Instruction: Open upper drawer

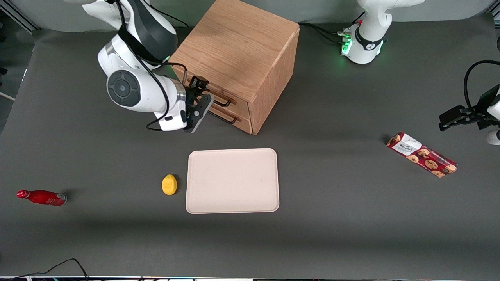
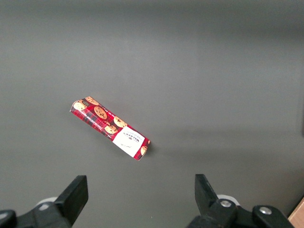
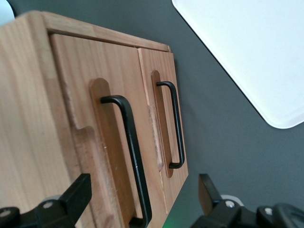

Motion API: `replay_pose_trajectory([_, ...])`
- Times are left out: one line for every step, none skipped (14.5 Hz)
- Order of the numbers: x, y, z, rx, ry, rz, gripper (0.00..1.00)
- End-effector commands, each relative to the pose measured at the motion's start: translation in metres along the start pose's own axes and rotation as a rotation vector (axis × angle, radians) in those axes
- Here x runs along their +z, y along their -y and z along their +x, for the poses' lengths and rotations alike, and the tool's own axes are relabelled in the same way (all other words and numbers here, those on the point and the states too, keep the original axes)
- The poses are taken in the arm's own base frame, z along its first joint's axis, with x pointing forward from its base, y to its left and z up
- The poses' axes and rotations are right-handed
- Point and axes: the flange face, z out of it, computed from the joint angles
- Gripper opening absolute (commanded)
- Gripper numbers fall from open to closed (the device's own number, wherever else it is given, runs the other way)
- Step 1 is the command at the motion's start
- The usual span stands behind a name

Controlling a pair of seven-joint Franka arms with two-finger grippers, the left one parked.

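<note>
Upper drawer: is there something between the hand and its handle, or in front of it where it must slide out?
Nothing visible. The hand sits open right in front of the upper drawer, facing its handle. The tray lies nearer the camera, apart from the cabinet.

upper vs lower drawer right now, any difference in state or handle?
The upper drawer sits above the lower drawer, which is next to the cabinet's base. The gripper is open in front of the upper drawer's handle, one finger either side; the lower drawer's handle has nothing near it. Shared: both look shut, same oak fronts, same thin dark bar handles in recessed slots.
</note>
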Motion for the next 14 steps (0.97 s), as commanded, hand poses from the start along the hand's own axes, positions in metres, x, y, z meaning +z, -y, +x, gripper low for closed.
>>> replay_pose_trajectory([0.01, -0.006, -0.006, -0.003, -0.012, 0.004, 1.0])
replay_pose_trajectory([0.017, -0.008, -0.006, 0.001, -0.013, 0.0, 1.0])
replay_pose_trajectory([0.021, -0.008, -0.007, 0.004, -0.019, -0.008, 1.0])
replay_pose_trajectory([0.027, -0.008, -0.008, 0.007, -0.018, -0.011, 1.0])
replay_pose_trajectory([0.03, -0.01, -0.009, 0.011, -0.014, -0.01, 1.0])
replay_pose_trajectory([0.031, -0.01, -0.01, 0.011, -0.013, -0.011, 1.0])
replay_pose_trajectory([0.032, -0.009, -0.009, 0.01, -0.013, -0.011, 1.0])
replay_pose_trajectory([0.035, -0.011, -0.01, 0.014, -0.013, -0.011, 1.0])
replay_pose_trajectory([0.039, -0.01, -0.01, 0.013, -0.013, -0.013, 1.0])
replay_pose_trajectory([0.043, -0.01, -0.01, 0.015, -0.018, -0.019, 1.0])
replay_pose_trajectory([0.048, -0.008, -0.011, 0.014, -0.022, -0.025, 1.0])
replay_pose_trajectory([0.052, -0.006, -0.011, 0.014, -0.021, -0.025, 1.0])
replay_pose_trajectory([0.052, -0.005, -0.012, 0.014, -0.02, -0.027, 1.0])
replay_pose_trajectory([0.054, -0.003, -0.015, 0.017, -0.016, -0.032, 1.0])
